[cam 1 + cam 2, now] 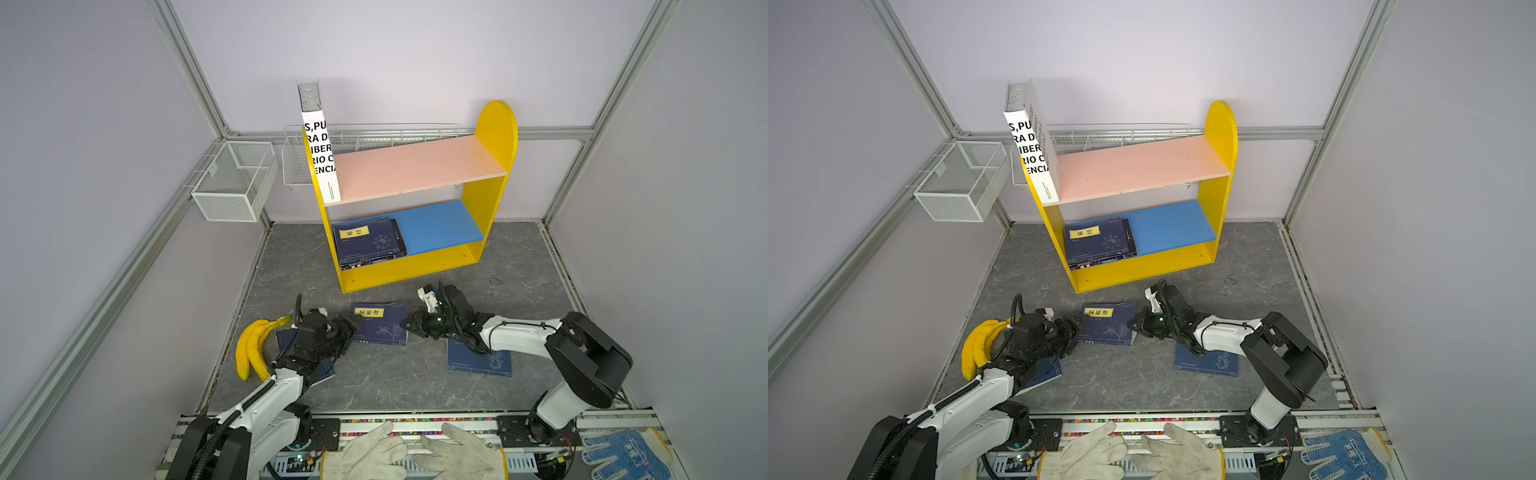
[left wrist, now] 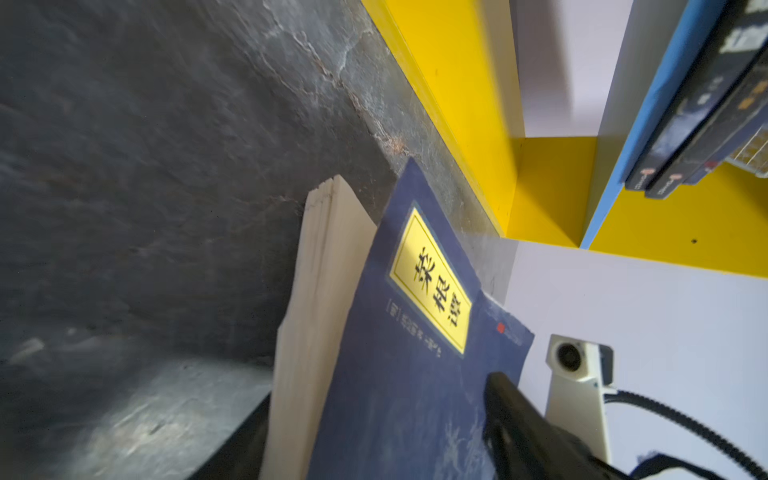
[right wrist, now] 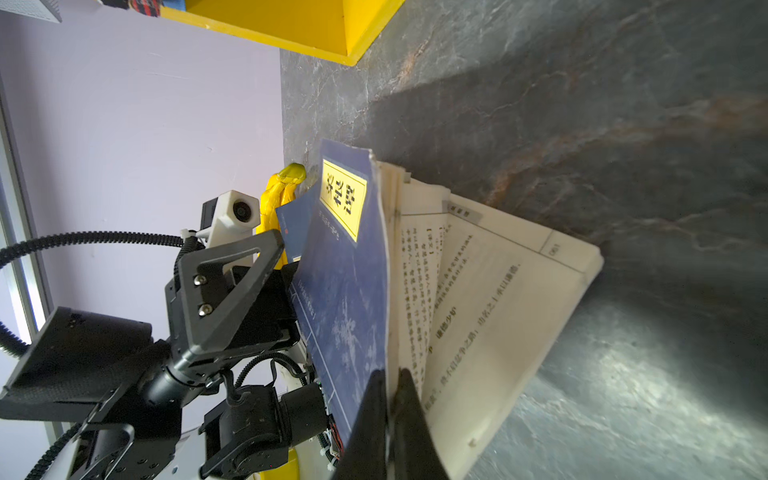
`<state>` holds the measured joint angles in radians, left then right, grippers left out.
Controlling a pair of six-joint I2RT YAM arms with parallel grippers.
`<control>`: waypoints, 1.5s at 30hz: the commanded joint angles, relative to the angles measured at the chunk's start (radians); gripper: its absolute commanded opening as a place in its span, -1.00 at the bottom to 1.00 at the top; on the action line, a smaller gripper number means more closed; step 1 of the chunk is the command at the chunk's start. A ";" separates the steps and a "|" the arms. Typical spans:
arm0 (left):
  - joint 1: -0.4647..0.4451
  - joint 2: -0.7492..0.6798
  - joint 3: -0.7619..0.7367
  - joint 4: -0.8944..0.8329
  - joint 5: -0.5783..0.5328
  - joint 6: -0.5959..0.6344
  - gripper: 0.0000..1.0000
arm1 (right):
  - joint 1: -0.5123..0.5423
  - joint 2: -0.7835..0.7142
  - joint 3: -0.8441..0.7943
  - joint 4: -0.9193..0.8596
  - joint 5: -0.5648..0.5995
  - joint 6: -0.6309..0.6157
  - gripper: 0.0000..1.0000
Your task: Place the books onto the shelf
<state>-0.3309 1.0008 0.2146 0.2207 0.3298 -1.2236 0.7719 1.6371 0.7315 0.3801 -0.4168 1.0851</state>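
Left wrist view: navy book (image 2: 395, 374) is tipped up off the tabletop (image 2: 145, 166), its pages sagging away from the cover. One of the fingers (image 2: 515, 415) lies over the cover, with its partner below the page block.

Left gripper (image 1: 348, 326) straddles the book's left edge, fingers part-way apart. Cannot tell whether they press on it.

Right gripper (image 1: 409, 325) is pinched tight on the right edge. The right wrist view shows it has the cover only, so the pages fan loose.

Second navy book (image 1: 286, 338) lies flat under the left arm, third navy book (image 1: 478, 362) flat under the right arm.

Shelf (image 1: 415, 272) behind: white book (image 1: 320, 153) stands at the left end of the pink board (image 1: 415, 166); stack (image 1: 368, 243) lies flat on the blue board (image 1: 440, 226).

Step, as judged: two-arm pickup of the middle book. The next move calls for the left fingers to gather cover and pages together before any lift, then a carry toward the blue board.
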 commanded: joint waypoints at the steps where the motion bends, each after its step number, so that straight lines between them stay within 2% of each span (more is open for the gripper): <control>1: 0.001 0.010 -0.003 0.077 -0.006 -0.017 0.12 | 0.001 0.019 -0.019 0.064 -0.040 0.027 -0.86; 8: 0.001 -0.023 0.011 0.014 0.000 -0.008 -0.60 | -0.006 0.047 -0.013 0.089 -0.067 0.008 -0.75; 12: 0.001 -0.068 0.019 -0.039 0.019 0.010 -0.96 | -0.034 0.033 0.001 0.106 -0.103 -0.024 -0.40; 13: 0.000 -0.086 0.022 -0.060 0.022 0.015 -1.00 | -0.047 0.022 0.007 0.100 -0.113 -0.038 -0.26; 16: 0.001 -0.159 0.045 -0.133 0.034 0.034 -1.00 | -0.074 -0.036 0.023 0.040 -0.119 -0.079 -0.03; 20: 0.000 -0.295 0.092 -0.236 0.068 0.054 -1.00 | -0.099 -0.150 0.021 -0.059 -0.114 -0.135 0.43; 25: -0.003 -0.406 0.196 -0.333 0.079 0.078 -1.00 | -0.115 -0.259 -0.018 -0.091 -0.129 -0.099 0.85; 28: -0.002 -0.397 0.313 -0.407 0.076 0.129 -1.00 | -0.108 -0.268 -0.090 0.091 -0.184 0.020 0.89; 35: -0.005 -0.293 0.422 -0.278 0.079 0.129 -1.00 | -0.063 -0.172 -0.167 0.561 -0.189 0.248 0.87; 41: -0.005 -0.257 0.429 -0.225 0.008 0.131 -1.00 | -0.046 0.005 -0.174 1.050 -0.127 0.458 0.64; 45: -0.007 -0.252 0.425 -0.198 -0.030 0.131 -1.00 | -0.017 0.031 -0.151 1.043 -0.105 0.442 0.49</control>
<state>-0.3332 0.7528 0.6136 -0.0589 0.3439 -1.0969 0.7326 1.6619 0.5735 1.2453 -0.5533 1.4418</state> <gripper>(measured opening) 0.101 0.750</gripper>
